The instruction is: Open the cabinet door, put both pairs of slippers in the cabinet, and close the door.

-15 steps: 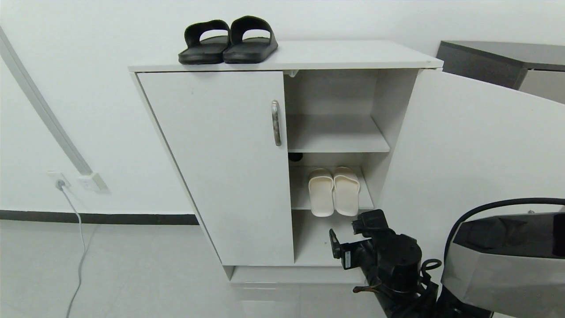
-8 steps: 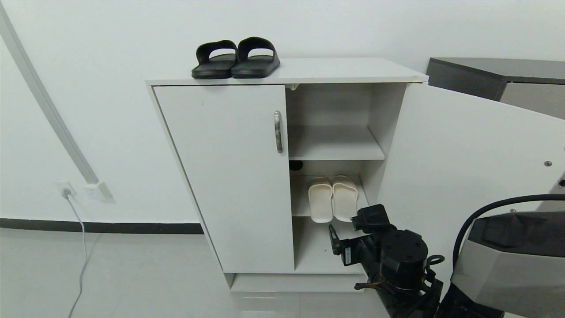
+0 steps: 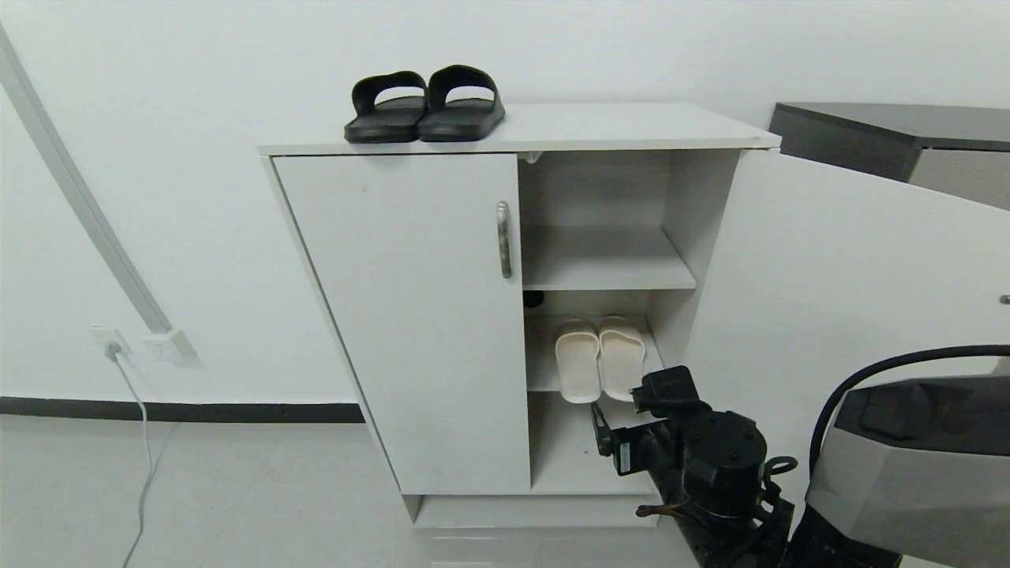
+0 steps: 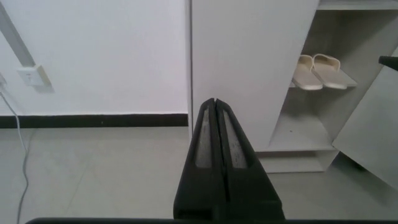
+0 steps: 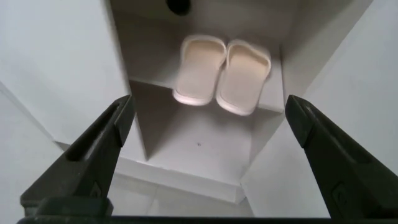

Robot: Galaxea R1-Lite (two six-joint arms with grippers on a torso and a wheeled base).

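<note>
1. Cabinet (image 3: 631,122): white, two doors, standing on the floor against a white wall.
2. Right door (image 3: 828,300): swung wide open toward the robot's right, exposing three compartments.
3. Left door (image 3: 418,315): shut flush with the frame.
4. Grey unit (image 3: 892,134): dark-topped furniture beside the cabinet, behind the open door.
5. Upper shelf (image 3: 607,256): bare board in the open half.
6. Middle shelf (image 3: 540,355): carries the cream pair; a small dark hole shows in the back panel above it.
7. Right claw (image 3: 631,406) (image 5: 209,106): fingers spread wide, gripping nothing, held just in front of the open half at the level of the bottom compartment, below the cream pair and apart from it.
8. Left claw (image 4: 214,109): fingers pressed together, gripping nothing, held low in front of the closed left door, well apart from it.
9. Black slippers (image 3: 424,106): one pair, side by side, touching, on the cabinet's top above the left door.
10. Cream slippers (image 3: 600,359) (image 4: 323,70) (image 5: 222,76): one pair, side by side on the middle shelf inside the cabinet.
11. Handle (image 3: 503,239): upright metal bar at the left door's inner edge.
12. Wall socket (image 3: 106,341): low on the wall, with a grey cable (image 3: 142,442) plugged in and trailing to the floor.
</note>
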